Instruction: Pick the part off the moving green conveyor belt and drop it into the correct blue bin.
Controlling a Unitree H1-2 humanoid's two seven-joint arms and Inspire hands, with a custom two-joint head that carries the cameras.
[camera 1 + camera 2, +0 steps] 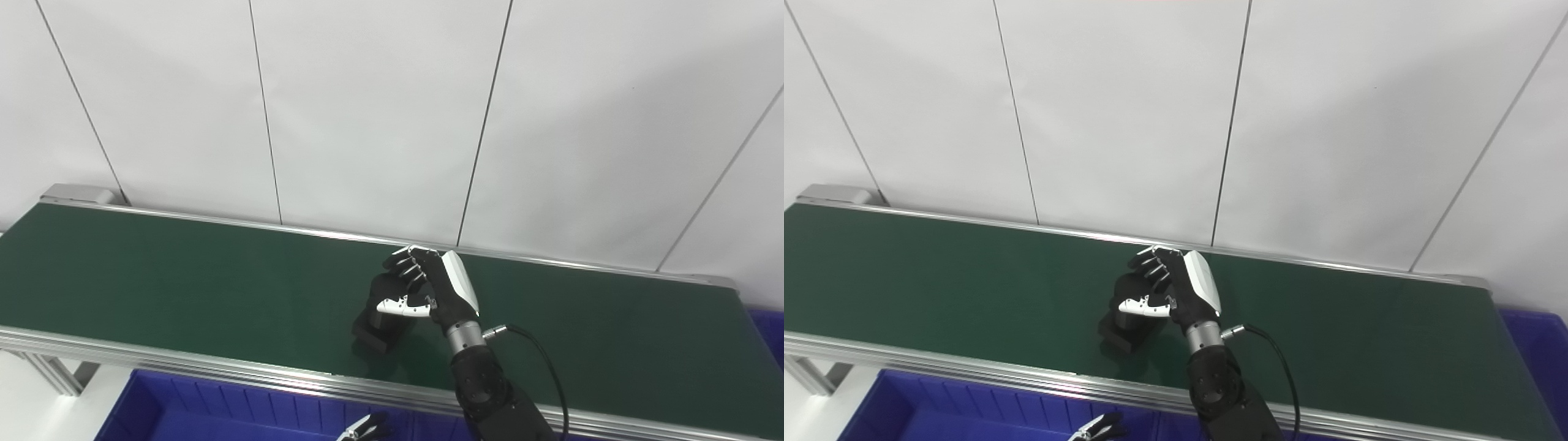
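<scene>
Green conveyor belt [184, 282] spanning the frame; blue bin [184, 416] below its near rail. Right hand [429, 288] over mid-belt — fingers curled around the black part [376, 327], thumb across it. Left hand [364, 430] at bottom edge — open or closed: cannot tell.

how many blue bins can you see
2. One blue bin sits below the conveyor belt's near edge at bottom left; another bin shows past the belt's right end. More may lie out of frame.
</scene>
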